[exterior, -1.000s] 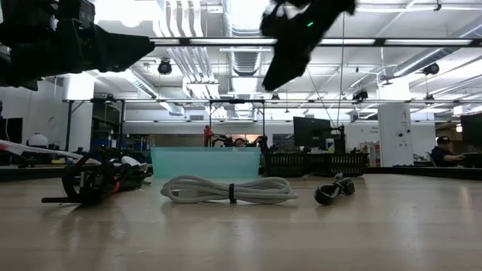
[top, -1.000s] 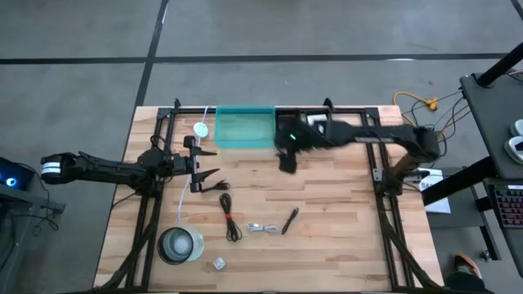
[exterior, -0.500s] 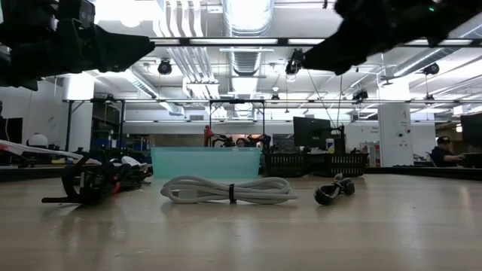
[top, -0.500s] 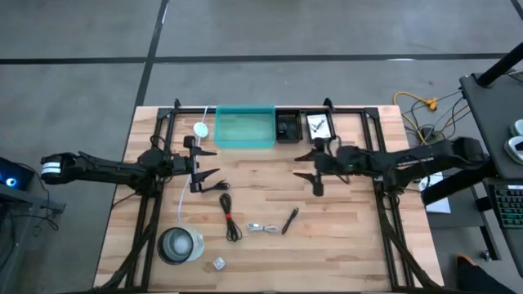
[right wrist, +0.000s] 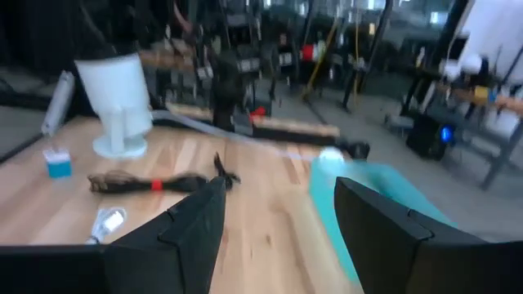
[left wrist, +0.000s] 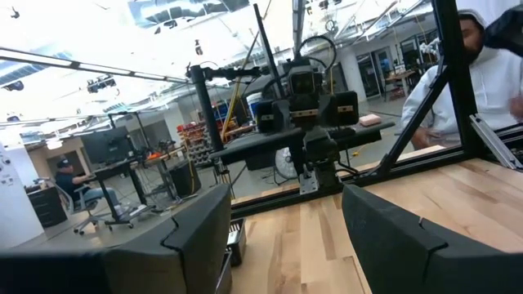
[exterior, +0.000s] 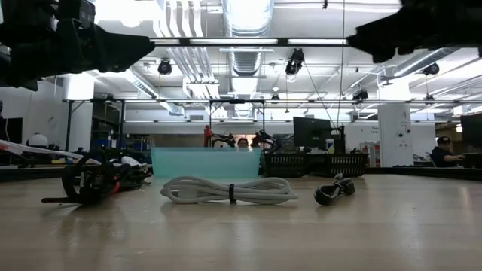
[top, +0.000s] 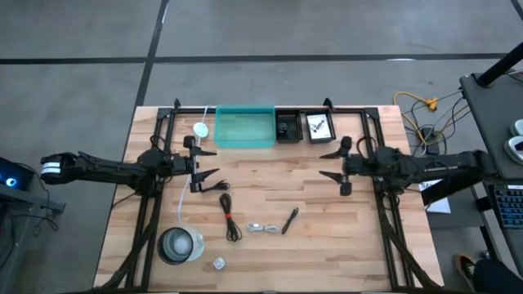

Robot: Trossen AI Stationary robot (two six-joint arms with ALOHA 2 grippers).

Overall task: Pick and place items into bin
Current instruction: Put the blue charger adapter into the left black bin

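1. The right hand (top: 329,164) hangs over the right part of the wooden worktop (top: 343,237), at about 3 o'clock from the worktop's middle, its two fingers spread apart with nothing between them.
2. The left hand (top: 212,164) hovers at about 9 o'clock from the middle, just beside the long white cord (top: 185,196); its fingers are also spread and empty.
3. The teal bin (top: 244,127) stands at the far edge, at about 12 o'clock, and nothing can be made out inside it.
4. Just right of the bin sit a small dark tray (top: 287,128) and a white printed card (top: 318,126), side by side.
5. The black cable with a red tie (top: 230,216) lies at about 7 o'clock from the middle.
6. Right of it, the silvery cable (top: 261,228) lies coiled, with a short bundled black cable (top: 290,220) just beside it, tilted.
7. A small clear piece (top: 218,263) rests near the front edge, close to the round white container (top: 180,244) at about 7 o'clock.
8. The round white disc (top: 201,129) of the cord lies just left of the bin.
9. In the low view, the silvery cable (exterior: 230,189) sits in front of the bin (exterior: 205,161), the black cable (exterior: 92,183) lies to its left, and the short bundled black cable to its right.
10. In the left wrist view, a person in a light hooded top (left wrist: 458,73) stands beyond the worktop.
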